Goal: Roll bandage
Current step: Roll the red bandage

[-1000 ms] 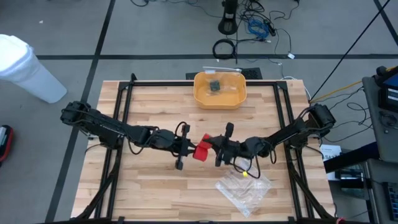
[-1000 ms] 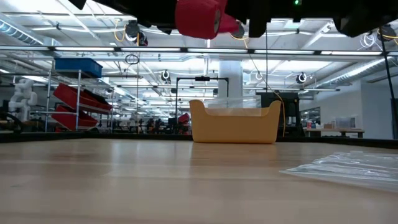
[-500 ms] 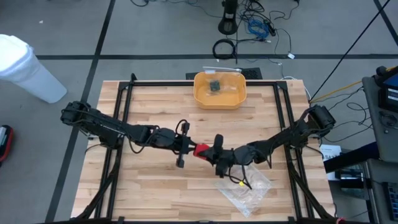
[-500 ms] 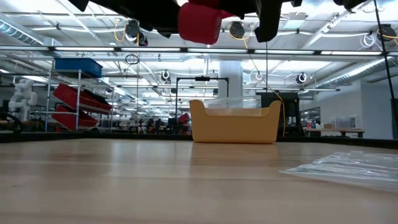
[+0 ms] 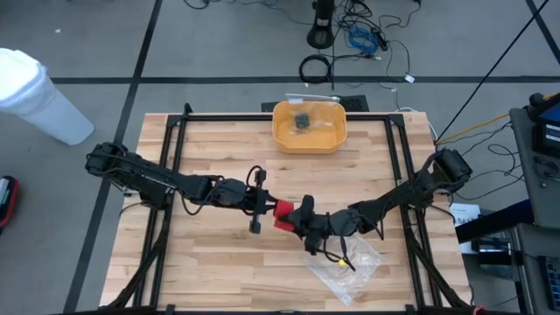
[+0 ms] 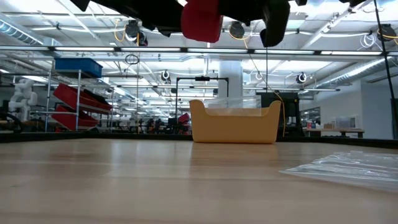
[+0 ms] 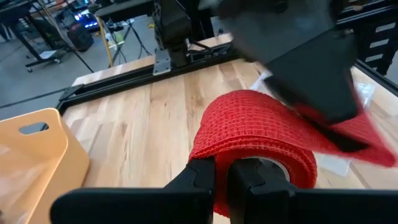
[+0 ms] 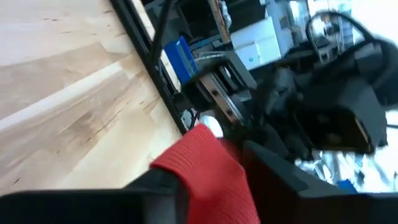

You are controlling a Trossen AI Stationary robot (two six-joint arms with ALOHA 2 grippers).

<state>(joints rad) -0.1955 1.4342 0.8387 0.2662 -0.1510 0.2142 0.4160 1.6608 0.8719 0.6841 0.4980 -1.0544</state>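
Note:
The bandage point(image 5: 285, 214) is a bright red roll point(image 7: 255, 130), held high over the table's middle, at the top of the low view point(image 6: 201, 18). My left gripper point(image 5: 262, 208) comes at it from the table's left and is shut on it point(image 7: 224, 169). A short loose tail point(image 7: 357, 137) runs from the roll toward my right gripper point(image 5: 303, 222). This gripper stands just right of and nearer than the roll. Its fingers are apart, with the red tail point(image 8: 211, 174) lying between them. My left gripper pinches the roll's wall at the open end facing it point(image 7: 222, 163). One finger point(image 7: 249, 180) seems to sit in the hollow core, the other point(image 7: 200, 180) outside. The fingers reach in nearly level from the table's left. The roll is lifted clear, its axis along the fingers. My right gripper has the tail's end point(image 8: 205, 158) between its parted fingers point(image 8: 273, 180). Whether the fingers touch the cloth, I cannot tell.
A clear crinkled plastic bag point(image 5: 343, 259) lies on the table near the front right, below my right arm. A yellow bin point(image 5: 309, 125) stands at the far edge's middle point(image 6: 235, 122). A black frame point(image 5: 175, 149) runs around the wooden table top.
My right gripper has swung toward the table's near edge, rolling its wrist as it went. The loose tail between the roll and this gripper has grown shorter. The roll has stayed in my left gripper, high over the table's middle.

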